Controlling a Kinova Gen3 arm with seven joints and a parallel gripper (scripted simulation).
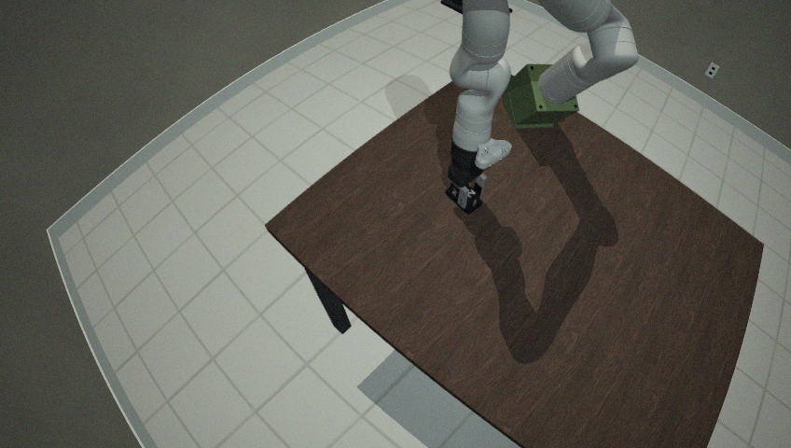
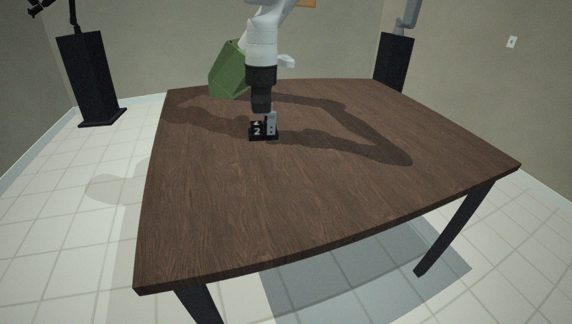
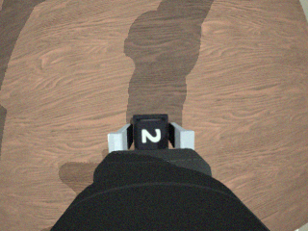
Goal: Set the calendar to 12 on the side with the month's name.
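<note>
One cube [image 3: 152, 134] fills the middle of the wrist view, black with a white 2 on its upper face, and the end effector [image 3: 152, 139] is right down around it. A pale finger [image 3: 118, 139] stands on either side of that cube, spread wide and released; nothing is clamped between them. Whether the pads touch the cube's sides is too fine to tell.

From the exterior view, the end effector [image 2: 262, 126] points straight down at the black tray [image 2: 262, 136], which sits flat on the dark wooden table [image 2: 305, 192] towards its far side. A cube [image 2: 256, 129] in the tray shows a white 2 on the face turned to this camera, with part of another white digit on the face above it. One light finger [image 2: 272, 123] stands just beside it on the right, hiding whatever lies behind. The second cube cannot be made out here.

Up top, the white arm [image 1: 476, 105] drops near-vertical onto the tray [image 1: 464, 201], and the black wrist covers most of what sits inside. The arm's long shadow runs across the table [image 1: 610, 332] towards the near edge. A green block [image 1: 527, 100] carries the arm's base at the far edge of the table, well apart from the tray.
</note>
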